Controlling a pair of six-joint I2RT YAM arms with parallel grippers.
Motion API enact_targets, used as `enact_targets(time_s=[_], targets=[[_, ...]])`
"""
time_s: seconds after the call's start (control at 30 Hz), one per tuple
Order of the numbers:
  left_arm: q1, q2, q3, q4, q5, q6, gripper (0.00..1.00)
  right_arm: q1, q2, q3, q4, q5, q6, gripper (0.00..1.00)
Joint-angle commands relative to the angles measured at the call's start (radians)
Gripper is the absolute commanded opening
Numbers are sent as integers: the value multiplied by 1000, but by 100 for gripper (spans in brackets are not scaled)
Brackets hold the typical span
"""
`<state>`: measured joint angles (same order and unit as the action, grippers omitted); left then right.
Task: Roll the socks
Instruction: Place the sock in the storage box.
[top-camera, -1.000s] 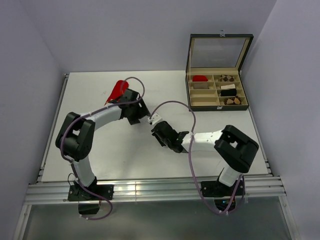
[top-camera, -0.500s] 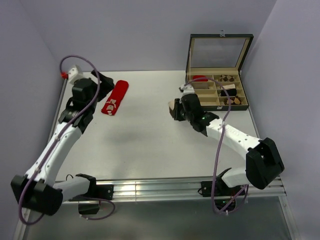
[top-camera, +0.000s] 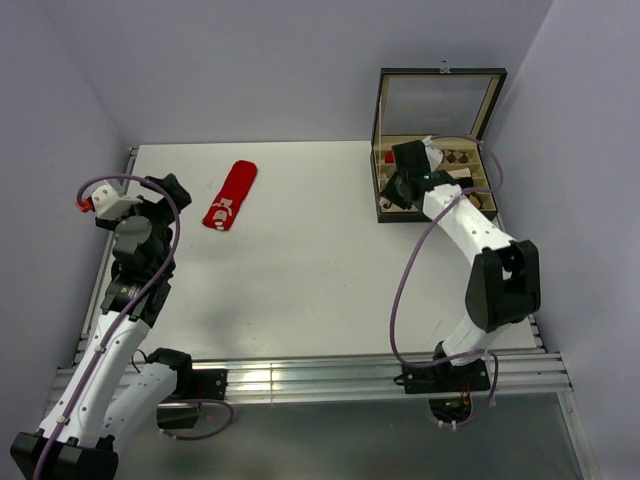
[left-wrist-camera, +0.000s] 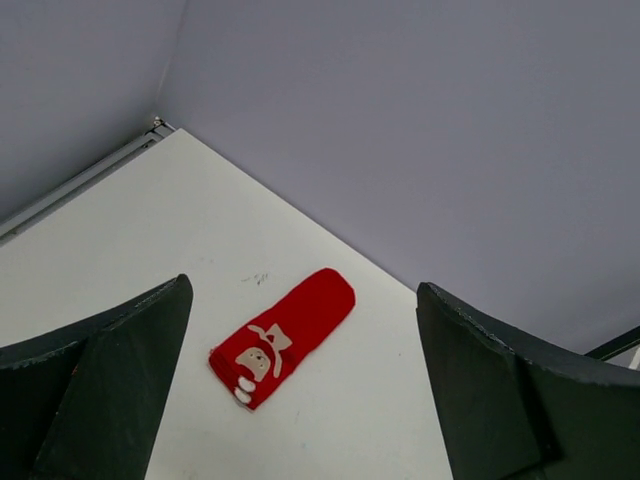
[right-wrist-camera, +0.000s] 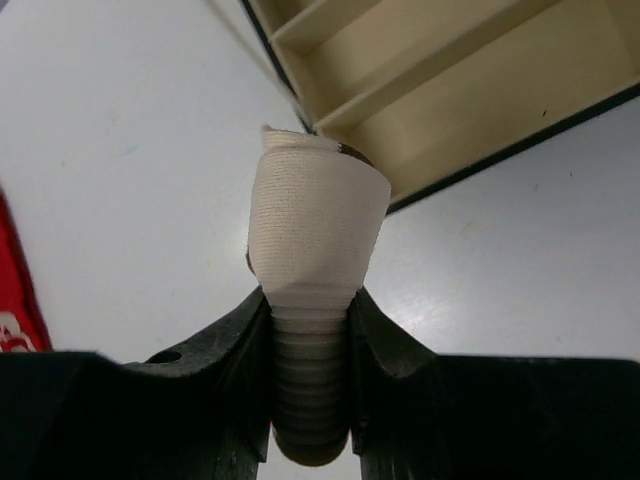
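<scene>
The red sock (top-camera: 230, 195) with white marks at its near end lies flat on the white table at the back left; it also shows in the left wrist view (left-wrist-camera: 285, 335). My left gripper (top-camera: 168, 188) is open and empty, off to the sock's left and raised above the table; in its own view (left-wrist-camera: 305, 290) the sock lies between the fingers, farther off. My right gripper (top-camera: 397, 190) is shut on the rolled cream sock (right-wrist-camera: 318, 225) with a brown edge, at the front left corner of the box. In the top view the gripper hides part of that sock.
A black box (top-camera: 437, 205) with cream compartments (right-wrist-camera: 420, 60) and an upright open lid (top-camera: 438, 100) stands at the back right. It holds several rolled bundles and something red. Grey walls close the table at the left and back.
My left arm has pulled back left and up, away from the red sock. My right arm has carried the cream sock right and back to the box's front left corner.
</scene>
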<state>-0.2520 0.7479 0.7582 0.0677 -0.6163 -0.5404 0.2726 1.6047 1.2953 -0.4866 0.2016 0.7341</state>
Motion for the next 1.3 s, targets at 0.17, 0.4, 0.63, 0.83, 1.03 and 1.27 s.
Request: enact_targets(time_s=[0.17,0.4,0.63,0.83,1.03,1.27], targets=[[2,21,-10,61,-37,80,99,-88,247,347,-241,12,220,0],[2,11,-20,75,-34,108,99,-142,374,472,-273,-5,326,0],[0,19,-25,73,-16,108,100,-182,468,539,-270,-19,382,0],[2,11,-37,78,-10,100,99,-205,534,573,-259,-19,425,0],[2,8,-42,80,6,99,99,-214,583,618,-270,16,485,0],[0,13,-45,81,23,92,100,-216,580,598,-267,116,562,0]])
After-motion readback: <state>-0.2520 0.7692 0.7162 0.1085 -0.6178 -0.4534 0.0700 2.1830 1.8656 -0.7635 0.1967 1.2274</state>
